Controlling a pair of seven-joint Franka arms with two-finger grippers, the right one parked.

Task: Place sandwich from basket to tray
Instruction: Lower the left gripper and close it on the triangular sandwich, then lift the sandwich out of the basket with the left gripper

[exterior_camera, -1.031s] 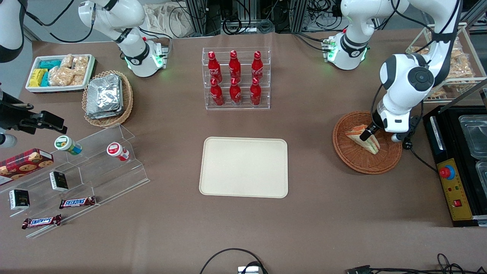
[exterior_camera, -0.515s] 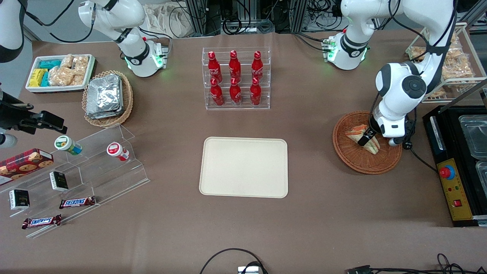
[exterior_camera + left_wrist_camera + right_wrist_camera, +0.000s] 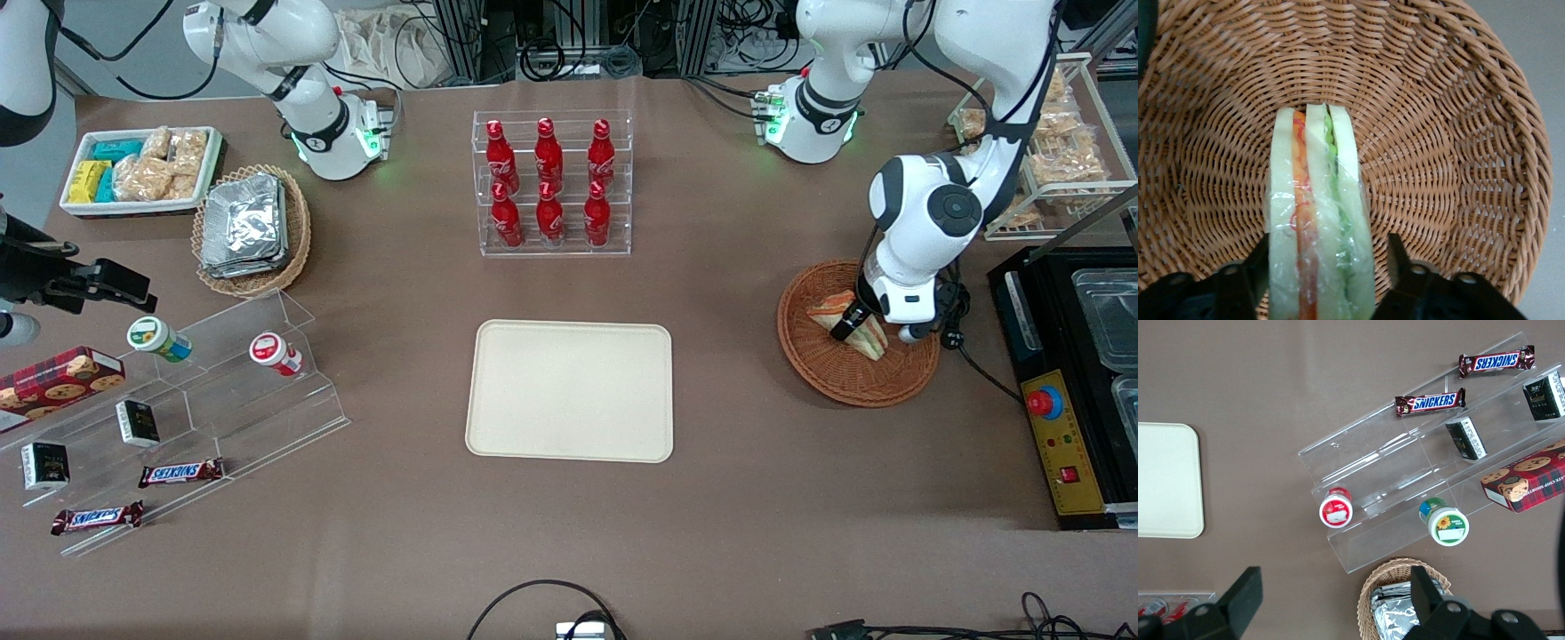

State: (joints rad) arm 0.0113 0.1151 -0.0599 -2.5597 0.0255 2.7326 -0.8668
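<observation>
We see the clear-wrapped triangular white-bread sandwich point(image 3: 1319, 220) with orange and green filling standing on edge in the round reddish-brown wicker basket point(image 3: 836, 373), well apart from the flat cream rectangular tray point(image 3: 570, 391).

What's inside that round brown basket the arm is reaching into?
One wrapped sandwich lies in the basket, with the hand open around it, a finger on each side. Under the sandwich is the basket's wicker weave.

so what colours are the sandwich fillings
Orange-red and green between white bread on the sandwich, clearest in the left wrist view.
</observation>
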